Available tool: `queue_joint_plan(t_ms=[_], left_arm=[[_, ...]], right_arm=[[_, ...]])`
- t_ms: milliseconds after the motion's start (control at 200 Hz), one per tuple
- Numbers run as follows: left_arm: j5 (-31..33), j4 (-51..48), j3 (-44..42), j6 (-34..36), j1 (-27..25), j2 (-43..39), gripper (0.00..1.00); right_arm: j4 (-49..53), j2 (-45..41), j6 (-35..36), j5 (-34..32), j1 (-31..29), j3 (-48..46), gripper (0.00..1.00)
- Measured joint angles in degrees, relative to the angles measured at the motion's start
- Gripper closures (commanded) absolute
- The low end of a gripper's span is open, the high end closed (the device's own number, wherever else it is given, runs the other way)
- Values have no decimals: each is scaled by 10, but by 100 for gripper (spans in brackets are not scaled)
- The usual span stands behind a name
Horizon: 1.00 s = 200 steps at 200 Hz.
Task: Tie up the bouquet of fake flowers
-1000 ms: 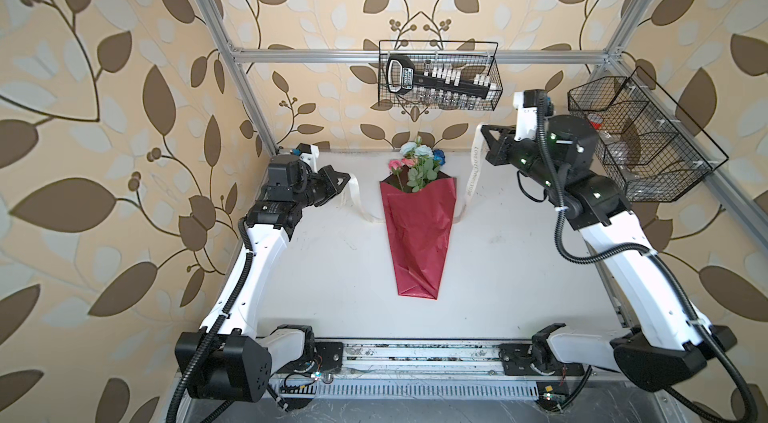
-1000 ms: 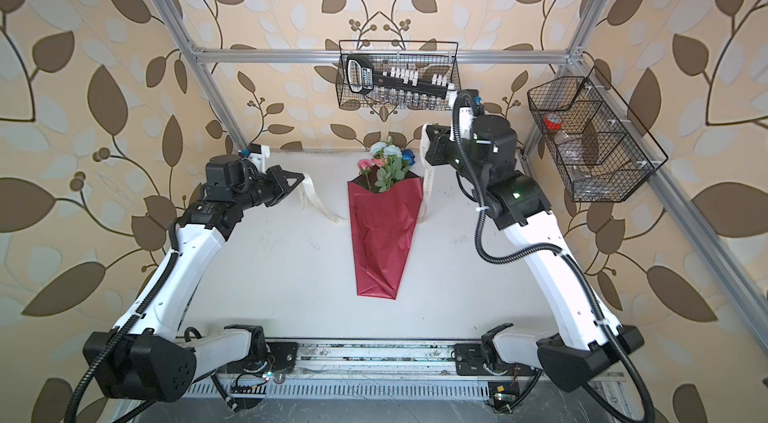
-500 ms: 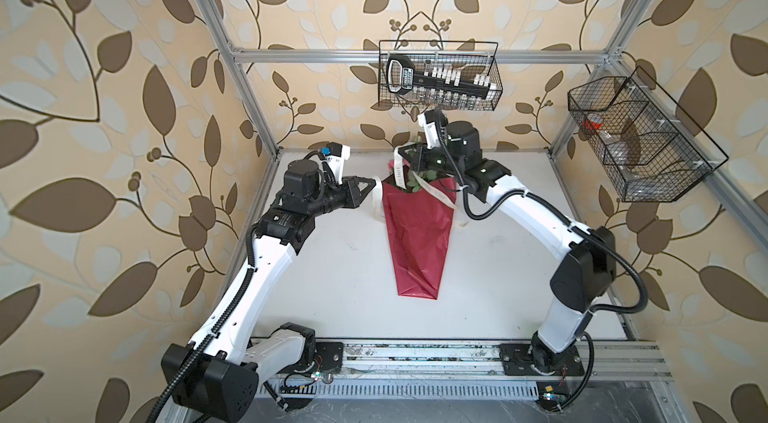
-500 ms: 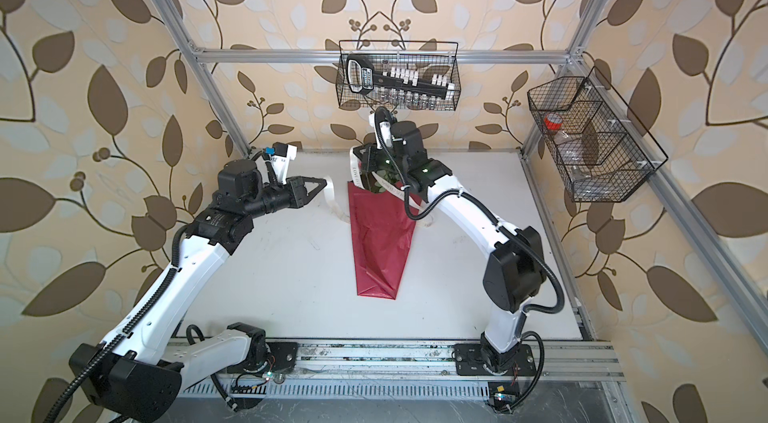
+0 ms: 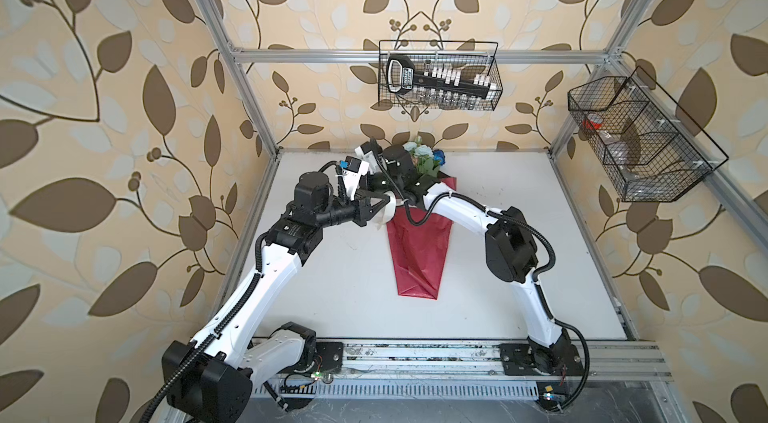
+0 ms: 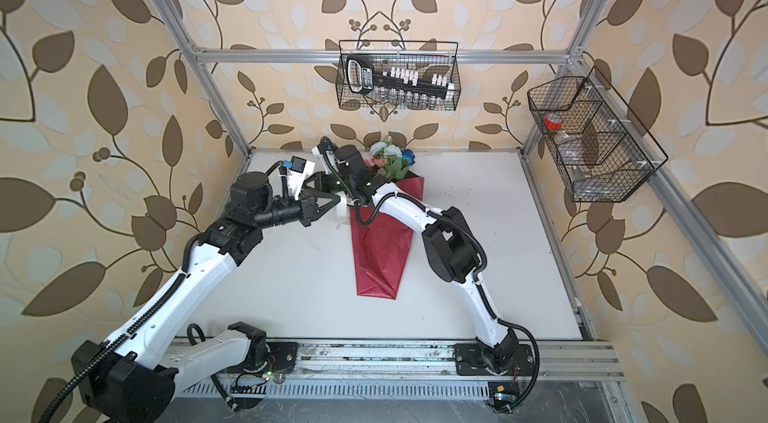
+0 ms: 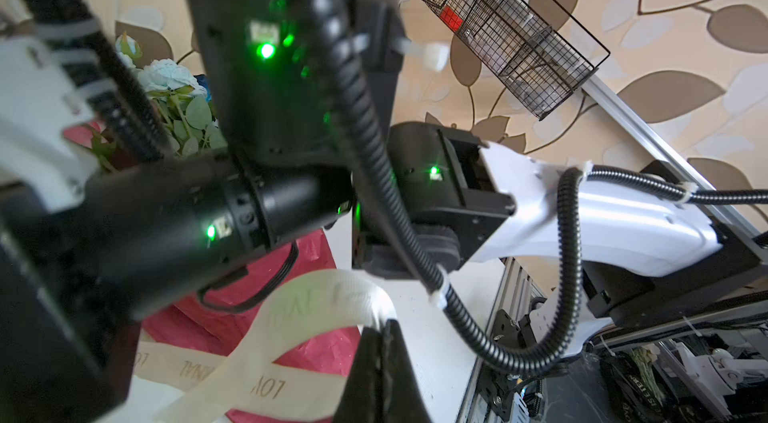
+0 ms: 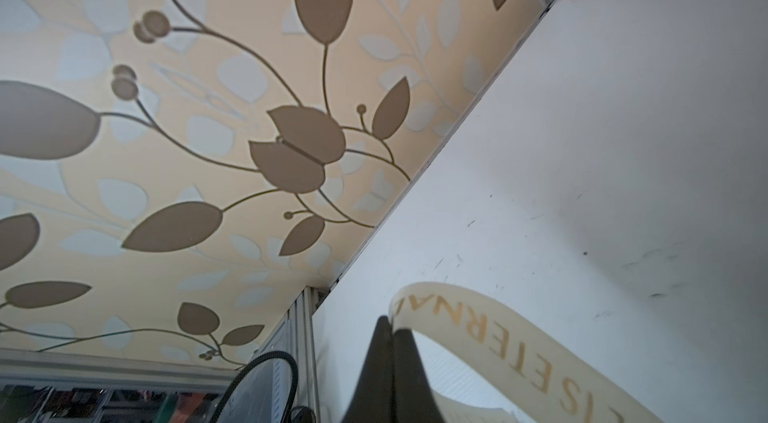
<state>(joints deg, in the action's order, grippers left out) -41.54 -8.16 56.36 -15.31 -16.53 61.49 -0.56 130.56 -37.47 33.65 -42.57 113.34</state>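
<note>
The bouquet of fake flowers (image 5: 424, 155) (image 6: 390, 159) lies at the back of the white table, its stems inside a red wrapping cone (image 5: 417, 250) (image 6: 382, 254). A cream printed ribbon (image 5: 386, 213) (image 7: 316, 304) (image 8: 498, 329) loops by the cone's upper left edge. My left gripper (image 5: 388, 197) (image 7: 384, 323) is shut on one ribbon end, right at that edge. My right arm (image 5: 457, 204) reaches across the cone's top to its left. My right gripper (image 8: 390, 323) is shut on the other ribbon end, well above the table beside the left gripper. In both top views its fingertips are hidden behind the left wrist.
A wire basket (image 5: 438, 82) holding a black tool hangs on the back wall above the flowers. A second wire basket (image 5: 636, 142) hangs on the right wall. Aluminium frame posts stand at the back corners. The arm rail (image 5: 415, 354) runs along the front edge.
My right arm has swung from the right side across the bouquet to its left, carrying its ribbon end. My left gripper has moved right, up to the cone's edge, with its ribbon end.
</note>
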Motion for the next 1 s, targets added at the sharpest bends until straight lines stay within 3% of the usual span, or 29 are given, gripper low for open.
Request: queue_joint_plan(t_ms=[65, 205, 435, 560, 700, 865, 1000], left_arm=[[2, 0, 0, 2, 0, 0, 100], [17, 0, 0, 2, 0, 0, 100], [63, 4, 0, -10, 0, 0, 100], [95, 2, 0, -26, 0, 9, 100], [131, -12, 3, -43, 0, 31, 100], [164, -21, 18, -63, 0, 49, 100], [187, -40, 54, -78, 0, 72, 100]], right_arm=[[-1, -3, -3, 14, -9, -23, 74], [15, -13, -5, 20, -10, -96, 55], [67, -47, 15, -10, 37, -135, 51], [73, -134, 24, -66, 87, -190, 49], [64, -262, 35, -175, 113, -290, 51], [38, -397, 44, -335, 64, -447, 52], [28, -455, 65, -491, -52, -542, 53]])
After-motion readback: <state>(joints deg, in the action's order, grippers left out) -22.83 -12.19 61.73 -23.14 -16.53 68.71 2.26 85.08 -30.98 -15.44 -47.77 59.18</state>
